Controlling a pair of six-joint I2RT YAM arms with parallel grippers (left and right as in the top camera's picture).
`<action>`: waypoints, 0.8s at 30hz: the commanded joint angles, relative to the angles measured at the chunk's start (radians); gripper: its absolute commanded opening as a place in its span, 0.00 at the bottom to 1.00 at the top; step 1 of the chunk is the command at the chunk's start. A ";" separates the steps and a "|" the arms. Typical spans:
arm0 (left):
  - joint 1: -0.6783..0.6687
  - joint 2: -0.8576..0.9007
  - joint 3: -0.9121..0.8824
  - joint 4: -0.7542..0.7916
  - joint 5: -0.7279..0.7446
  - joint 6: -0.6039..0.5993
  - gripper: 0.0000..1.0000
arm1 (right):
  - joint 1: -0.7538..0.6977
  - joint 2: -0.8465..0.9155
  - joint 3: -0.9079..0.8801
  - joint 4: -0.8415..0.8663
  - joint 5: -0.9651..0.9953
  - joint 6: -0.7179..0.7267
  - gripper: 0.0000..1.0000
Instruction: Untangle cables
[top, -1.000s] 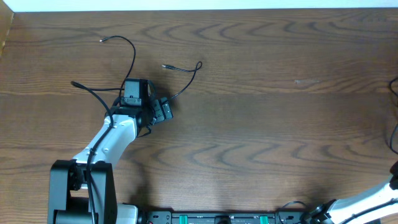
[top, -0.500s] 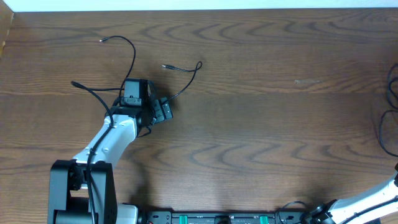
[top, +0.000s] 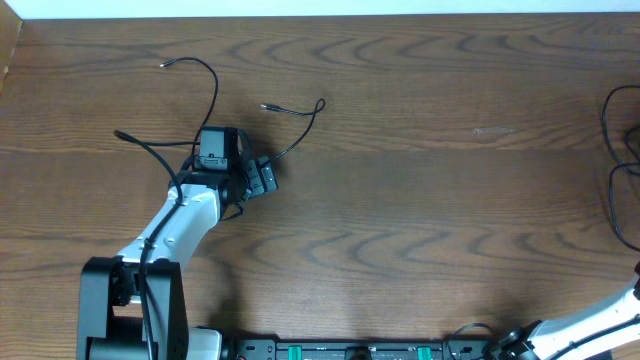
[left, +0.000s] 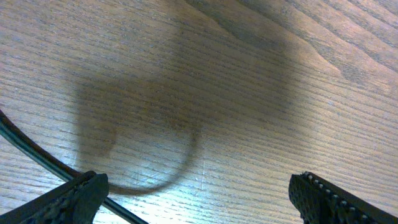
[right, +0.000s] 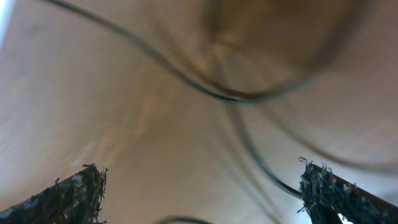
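1. Left pincer (left: 199, 190) hangs released over bare table (left: 280, 74), one cable (left: 37, 158) by its finger; right pincer (right: 202, 186) gapes, empty, above blurred cables (right: 230, 96) far right
2. We may close on two crossed strands there and tighten the knot
3. We may sweep the loose left cables (top: 215, 90) into one heap

1. Upper-left cable (top: 216, 90): thin and black, with its small plug tip pointing left. It arcs rightward, then drops straight down.
2. Middle cable (top: 285, 109): thin and black, with its plug tip at the left and a small loop at the right, then slants down-left.
3. Left cable (top: 140, 142): black, running from its tip down-right.
4. Right-edge cables (top: 611, 195): loose black curves, partly cut off.
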 joint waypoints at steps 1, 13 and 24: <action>0.002 -0.004 0.000 -0.004 -0.002 0.008 0.98 | 0.034 -0.002 -0.005 0.014 -0.269 -0.192 0.99; 0.002 -0.004 0.000 -0.004 -0.002 0.008 0.98 | 0.299 -0.002 -0.005 0.001 -0.386 -0.650 0.99; 0.002 -0.004 0.000 -0.004 -0.002 0.008 0.98 | 0.573 -0.002 -0.005 -0.017 -0.036 -0.649 0.99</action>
